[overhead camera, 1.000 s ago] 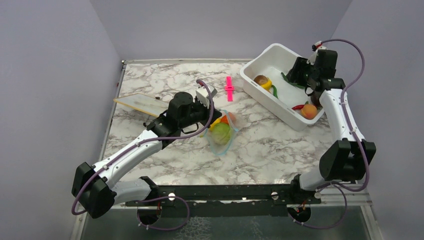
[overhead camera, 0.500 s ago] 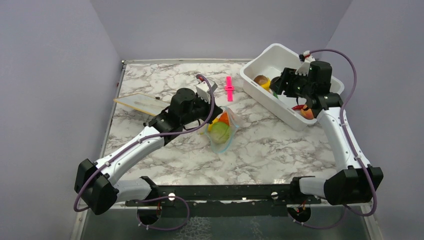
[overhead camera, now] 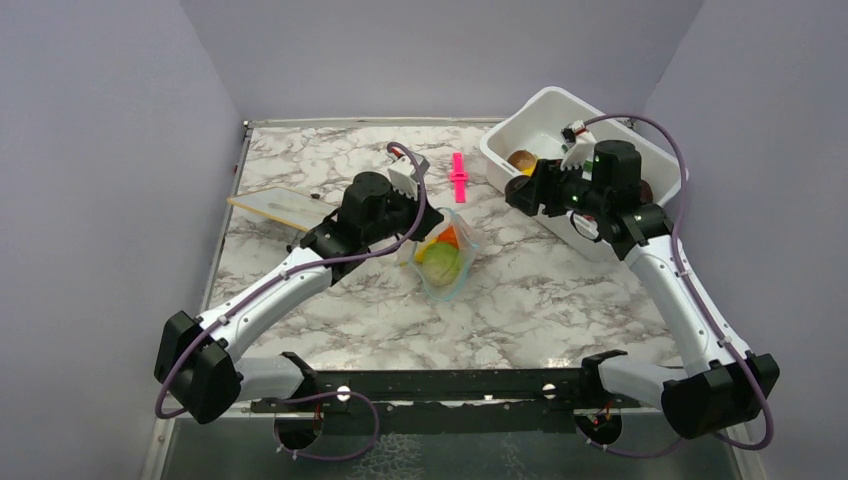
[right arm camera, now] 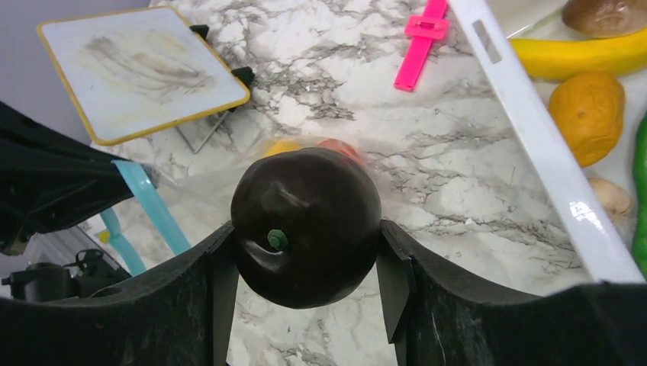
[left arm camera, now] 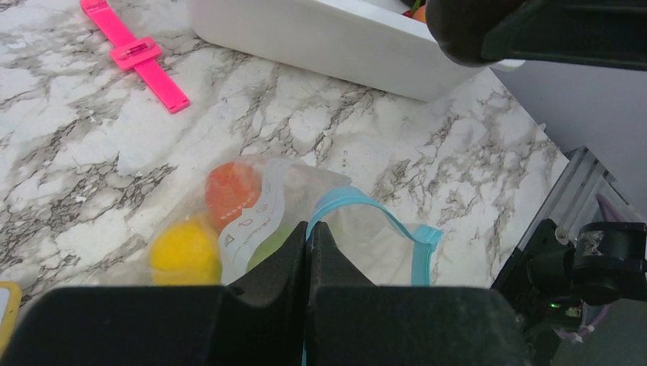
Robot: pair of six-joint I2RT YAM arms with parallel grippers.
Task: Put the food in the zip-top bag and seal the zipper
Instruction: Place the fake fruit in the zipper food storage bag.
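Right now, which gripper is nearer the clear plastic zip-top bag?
Left. The left gripper is shut on the bag's blue-edged mouth; the right gripper, holding a dark round toy fruit, sits apart, beside the white tub.

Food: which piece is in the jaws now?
The dark brown round piece, clamped by the right gripper; the others sit in the zip-top bag or the white tub.
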